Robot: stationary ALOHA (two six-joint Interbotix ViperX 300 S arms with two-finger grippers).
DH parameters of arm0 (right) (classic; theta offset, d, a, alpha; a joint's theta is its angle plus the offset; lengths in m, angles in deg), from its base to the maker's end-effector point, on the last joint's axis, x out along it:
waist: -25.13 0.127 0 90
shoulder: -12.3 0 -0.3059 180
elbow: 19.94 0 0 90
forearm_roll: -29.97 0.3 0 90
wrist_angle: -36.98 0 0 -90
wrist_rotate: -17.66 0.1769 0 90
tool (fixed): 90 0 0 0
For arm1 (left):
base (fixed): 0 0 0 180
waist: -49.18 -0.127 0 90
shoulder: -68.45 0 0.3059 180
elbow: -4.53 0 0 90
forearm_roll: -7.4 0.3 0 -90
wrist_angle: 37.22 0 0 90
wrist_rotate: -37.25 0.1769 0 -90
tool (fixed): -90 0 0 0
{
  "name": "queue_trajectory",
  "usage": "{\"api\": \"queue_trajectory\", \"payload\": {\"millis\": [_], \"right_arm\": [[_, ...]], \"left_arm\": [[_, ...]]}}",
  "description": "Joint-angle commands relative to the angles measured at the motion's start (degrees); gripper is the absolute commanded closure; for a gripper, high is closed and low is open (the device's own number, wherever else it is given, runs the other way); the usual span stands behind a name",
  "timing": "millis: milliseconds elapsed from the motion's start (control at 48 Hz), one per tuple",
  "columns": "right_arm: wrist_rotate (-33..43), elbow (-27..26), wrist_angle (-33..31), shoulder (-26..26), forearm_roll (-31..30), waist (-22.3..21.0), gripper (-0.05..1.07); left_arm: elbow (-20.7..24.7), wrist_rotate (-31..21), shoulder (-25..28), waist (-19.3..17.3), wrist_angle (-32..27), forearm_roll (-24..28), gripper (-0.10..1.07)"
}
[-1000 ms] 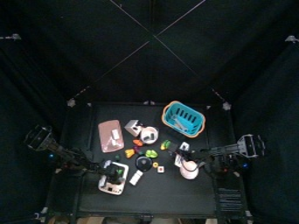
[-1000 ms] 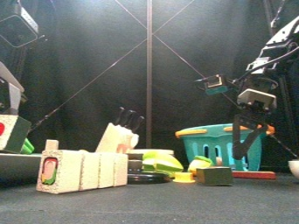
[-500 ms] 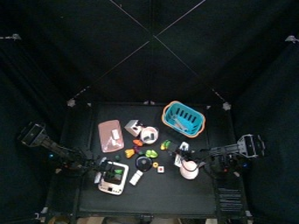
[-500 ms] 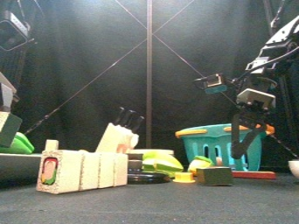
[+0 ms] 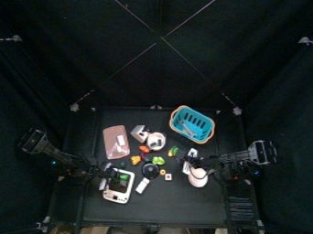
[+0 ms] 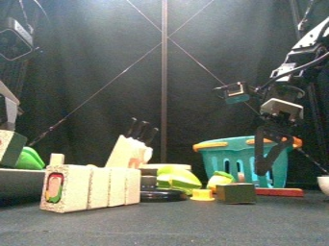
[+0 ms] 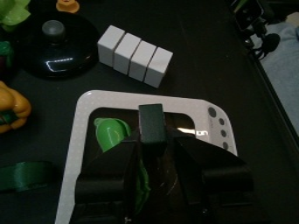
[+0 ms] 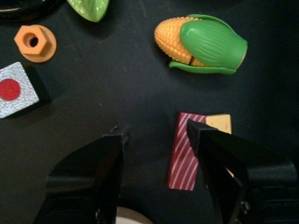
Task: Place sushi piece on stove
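On the black table (image 5: 184, 196), the left gripper (image 7: 153, 149) is clamping a dark sushi piece (image 7: 151, 125) with green trim, hovering directly over the white-rimmed stove (image 7: 117, 101). The right gripper (image 8: 162, 144) is hanging wide apart.

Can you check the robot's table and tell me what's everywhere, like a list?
surface: black table, crowded with toys.
job's things: stove near the front left; a dark sushi piece is over its face, in the left gripper. A green piece lies on the stove too.
clutter: basket, pink tray, corn, orange nut, row of white blocks, striped block.
grippers: left gripper seems shut on the sushi piece; right gripper open, over the striped block.
cables: a black one along the right arm.
surroundings: black curtains all around.
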Motion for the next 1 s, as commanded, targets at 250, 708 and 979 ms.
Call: {"api": "queue_trajectory", "payload": {"millis": [250, 708, 979], "right_arm": [[-0.1, -1.1, 0.2, 0.4, -0.1, -0.2, 0.15], [-0.2, -1.9, 0.2, 0.4, 0.2, -0.1, 0.15], [-0.4, -4.7, 0.2, 1.1, -0.4, 3.6, 0.15]], "left_arm": [[0.9, 0.1, 0.1, -0.4, 0.2, 0.3, 0.18], [1.5, 0.2, 0.0, -0.4, 0.3, 0.8, 0.18], [1.8, 0.2, -0.8, -0.4, 1.9, 1.3, 0.18]]}}
